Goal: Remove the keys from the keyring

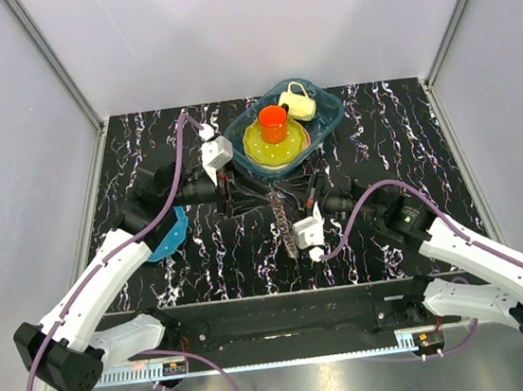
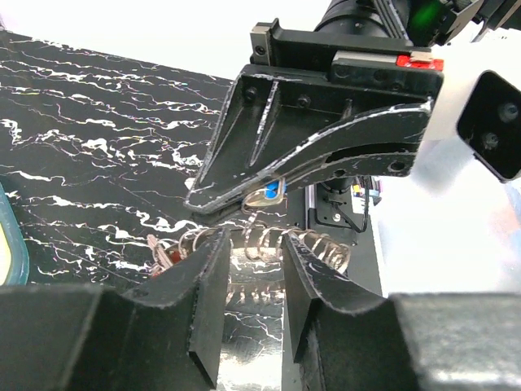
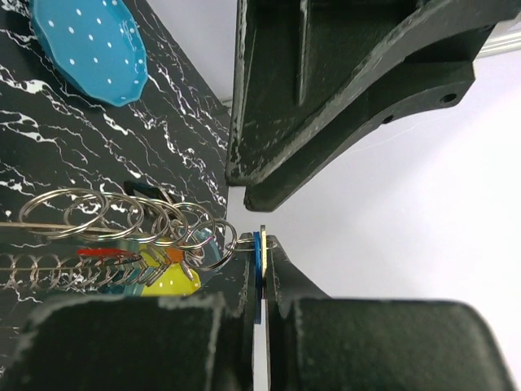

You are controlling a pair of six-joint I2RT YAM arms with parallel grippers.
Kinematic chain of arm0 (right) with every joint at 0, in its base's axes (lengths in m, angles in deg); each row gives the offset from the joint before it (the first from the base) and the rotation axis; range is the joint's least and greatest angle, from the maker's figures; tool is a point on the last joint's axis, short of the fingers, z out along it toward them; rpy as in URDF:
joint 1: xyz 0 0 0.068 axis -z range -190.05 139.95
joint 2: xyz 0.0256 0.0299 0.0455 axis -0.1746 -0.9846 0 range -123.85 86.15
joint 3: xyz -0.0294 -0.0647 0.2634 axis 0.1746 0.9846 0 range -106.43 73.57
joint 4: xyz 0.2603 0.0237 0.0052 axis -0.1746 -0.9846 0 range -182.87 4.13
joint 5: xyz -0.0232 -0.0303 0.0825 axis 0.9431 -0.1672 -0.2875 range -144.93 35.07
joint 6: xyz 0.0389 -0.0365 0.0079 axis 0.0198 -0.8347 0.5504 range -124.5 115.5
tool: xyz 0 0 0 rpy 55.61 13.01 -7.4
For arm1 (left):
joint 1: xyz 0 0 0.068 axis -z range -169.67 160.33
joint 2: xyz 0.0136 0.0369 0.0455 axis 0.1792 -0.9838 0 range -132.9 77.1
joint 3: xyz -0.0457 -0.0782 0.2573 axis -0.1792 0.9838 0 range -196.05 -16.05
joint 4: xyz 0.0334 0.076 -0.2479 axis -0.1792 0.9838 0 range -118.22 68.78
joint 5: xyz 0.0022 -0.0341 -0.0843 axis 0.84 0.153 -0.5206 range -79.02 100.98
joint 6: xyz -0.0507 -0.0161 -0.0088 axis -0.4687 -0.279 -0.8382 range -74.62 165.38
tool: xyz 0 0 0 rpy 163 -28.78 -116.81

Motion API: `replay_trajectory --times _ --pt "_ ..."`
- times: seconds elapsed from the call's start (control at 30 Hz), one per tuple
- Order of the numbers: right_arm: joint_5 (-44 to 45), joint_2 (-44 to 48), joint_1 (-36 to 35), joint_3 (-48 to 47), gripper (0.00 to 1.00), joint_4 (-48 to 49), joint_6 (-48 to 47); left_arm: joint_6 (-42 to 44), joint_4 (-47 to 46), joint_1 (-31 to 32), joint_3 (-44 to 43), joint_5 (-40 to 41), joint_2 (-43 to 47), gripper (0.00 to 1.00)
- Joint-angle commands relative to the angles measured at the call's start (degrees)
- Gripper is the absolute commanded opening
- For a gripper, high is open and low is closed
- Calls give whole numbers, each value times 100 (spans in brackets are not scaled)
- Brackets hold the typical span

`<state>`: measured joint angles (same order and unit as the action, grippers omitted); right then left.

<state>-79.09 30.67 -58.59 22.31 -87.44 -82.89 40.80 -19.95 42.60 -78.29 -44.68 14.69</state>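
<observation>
Top view: left claw [image 1: 233, 197] and right claw [image 1: 311, 192] face each other tip to tip over the marbled table [image 1: 379, 143]. The keys [image 1: 284, 219] trail in a dark bunch from between them toward the near edge. A blue tub [image 1: 328, 111] lies just beyond the claws, and a blue disc [image 1: 173, 235] lies behind the left claw.

Left wrist view: left claw's jaws spread, with a coil of small wire rings [image 2: 317, 244] visible through the gap (contact with the fingers cannot be told). Right claw just past them, tips pressed on a blue-headed key [image 2: 269, 193].

Right wrist view: right claw pinches the blue-headed key by its head, edge-on between the pads. The keyring [image 3: 12, 224], a thin wire threaded with rings, runs away from the tips. Left claw looms just above.
</observation>
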Motion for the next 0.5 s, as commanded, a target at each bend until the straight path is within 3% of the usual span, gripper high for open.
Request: replay_trajectory --times 0.0,0.47 --pt "-282 126 19 -384 0 420 262 54 -361 -28 -166 90 -69 33" --pt "-326 108 19 -367 0 525 438 80 -686 7 106 468 -78 22"
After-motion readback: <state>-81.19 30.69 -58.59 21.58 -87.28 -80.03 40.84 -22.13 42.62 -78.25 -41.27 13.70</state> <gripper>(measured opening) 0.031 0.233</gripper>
